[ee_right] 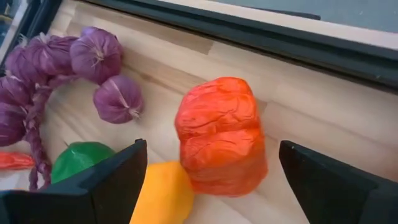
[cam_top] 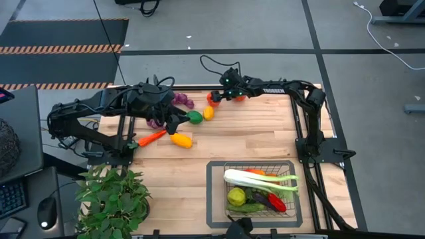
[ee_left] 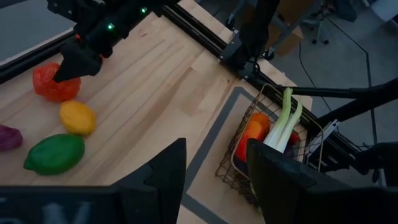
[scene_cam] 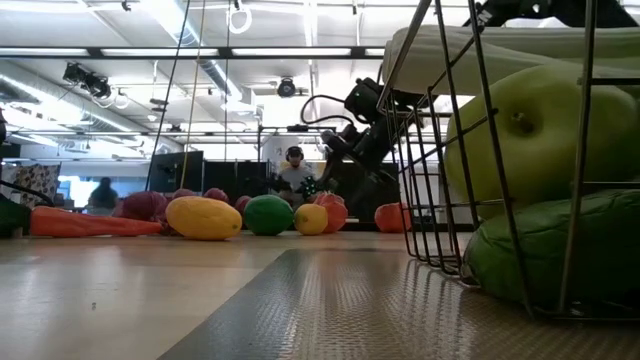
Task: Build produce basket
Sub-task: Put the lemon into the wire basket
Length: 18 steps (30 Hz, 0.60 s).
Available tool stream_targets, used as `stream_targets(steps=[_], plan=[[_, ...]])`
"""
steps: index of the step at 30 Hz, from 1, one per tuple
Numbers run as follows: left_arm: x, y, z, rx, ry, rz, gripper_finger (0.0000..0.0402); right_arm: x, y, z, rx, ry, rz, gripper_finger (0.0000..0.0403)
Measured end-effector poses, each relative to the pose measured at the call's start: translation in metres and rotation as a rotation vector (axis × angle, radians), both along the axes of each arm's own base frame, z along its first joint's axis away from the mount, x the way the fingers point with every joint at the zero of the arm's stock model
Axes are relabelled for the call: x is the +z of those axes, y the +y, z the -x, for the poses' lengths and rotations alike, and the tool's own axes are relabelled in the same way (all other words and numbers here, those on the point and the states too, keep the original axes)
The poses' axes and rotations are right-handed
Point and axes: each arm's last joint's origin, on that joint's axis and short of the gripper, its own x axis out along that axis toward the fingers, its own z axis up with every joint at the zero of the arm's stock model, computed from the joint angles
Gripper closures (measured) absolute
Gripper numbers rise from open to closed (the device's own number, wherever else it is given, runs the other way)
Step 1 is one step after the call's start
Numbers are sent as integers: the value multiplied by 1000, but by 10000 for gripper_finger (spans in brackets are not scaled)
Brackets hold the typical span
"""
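Note:
The wire basket (cam_top: 214, 199) stands near the table's near edge and holds a leek (cam_top: 259, 179), a green fruit and other produce. Loose produce lies near the far edge: an orange-red pepper (ee_right: 221, 143), a lemon (cam_top: 208, 113), a lime (cam_top: 194, 117), purple bulbs on a braid (ee_right: 93, 59), a yellow fruit (cam_top: 181, 139) and a carrot (cam_top: 153, 137). My right gripper (ee_right: 214, 177) is open, with one finger on either side of the pepper and clear of it. My left gripper (ee_left: 214, 171) is open, above the table beside the lime (ee_left: 55, 154).
A red tomato (cam_top: 239, 98) lies by the right arm's wrist. The black rail (ee_right: 249, 31) runs close behind the pepper. A potted plant (cam_top: 113, 199) stands at the near left corner. Bare wood (cam_top: 252, 136) lies between the loose produce and the basket.

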Motion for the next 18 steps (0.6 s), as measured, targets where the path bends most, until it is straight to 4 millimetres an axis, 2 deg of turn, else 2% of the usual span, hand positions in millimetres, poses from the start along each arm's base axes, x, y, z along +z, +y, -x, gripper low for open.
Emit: stream_targets(steps=[6,13,18], plan=[[0,0,0,16,-6,26,228,2,0,-2,-70,-18,11,38],[0,0,0,17,-7,26,228,0,11,-8,-39,6,13,55],[0,-1,0,15,-7,29,228,1,15,-11,-56,25,85,57]])
